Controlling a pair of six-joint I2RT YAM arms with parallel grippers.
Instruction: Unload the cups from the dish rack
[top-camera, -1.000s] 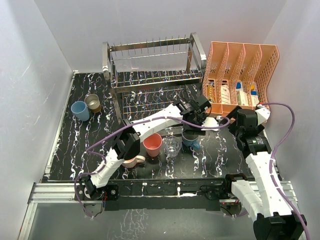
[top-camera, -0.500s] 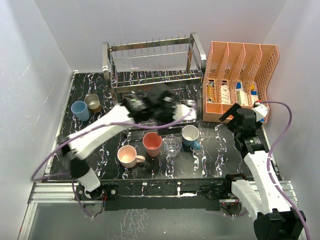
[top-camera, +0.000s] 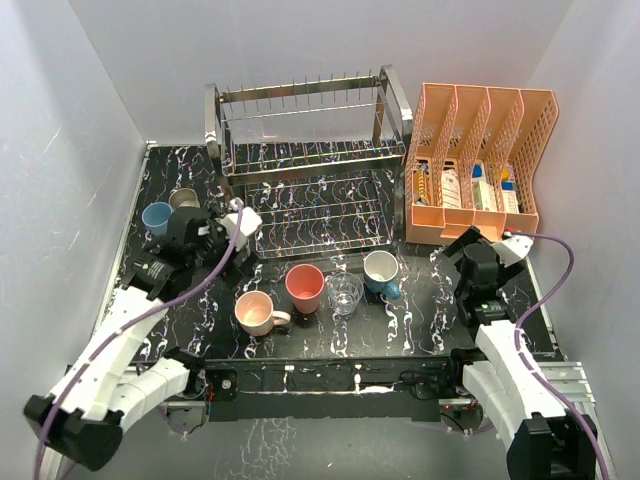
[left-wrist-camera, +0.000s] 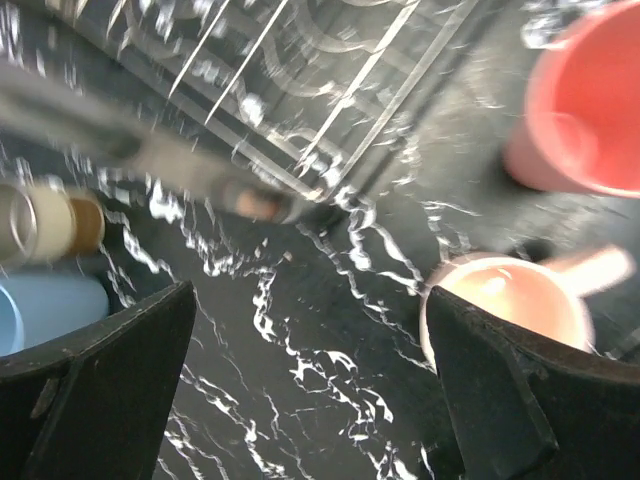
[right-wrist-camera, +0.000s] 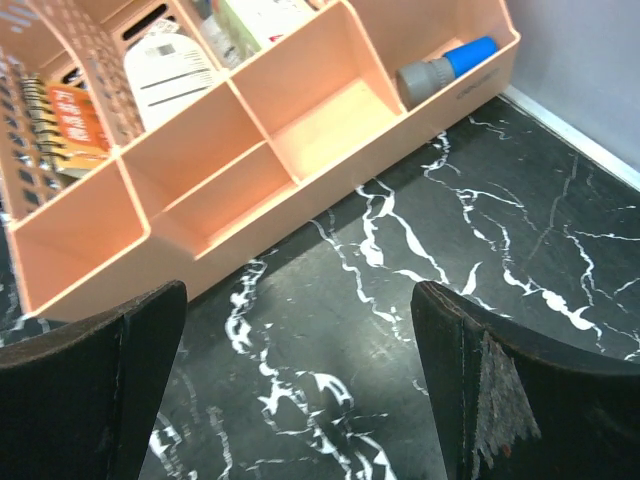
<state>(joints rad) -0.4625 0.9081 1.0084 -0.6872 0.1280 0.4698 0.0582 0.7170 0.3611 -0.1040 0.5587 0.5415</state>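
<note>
The left gripper (left-wrist-camera: 310, 390) and right gripper (right-wrist-camera: 300, 390) are wide open and empty, but the left one sits near the blue cup (top-camera: 158, 219) and could knock it over.

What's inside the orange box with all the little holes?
The orange organiser holds printed papers and a grey tube with a blue tip. Its tall dividers hide whatever sits deeper inside.

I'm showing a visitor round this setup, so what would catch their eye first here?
The bright orange file organiser at the back right stands out against the black marbled table. Beside it, the chrome dish rack holds no cups. In front stands a row: pink mug, salmon-red tumbler, clear glass, teal mug.
</note>
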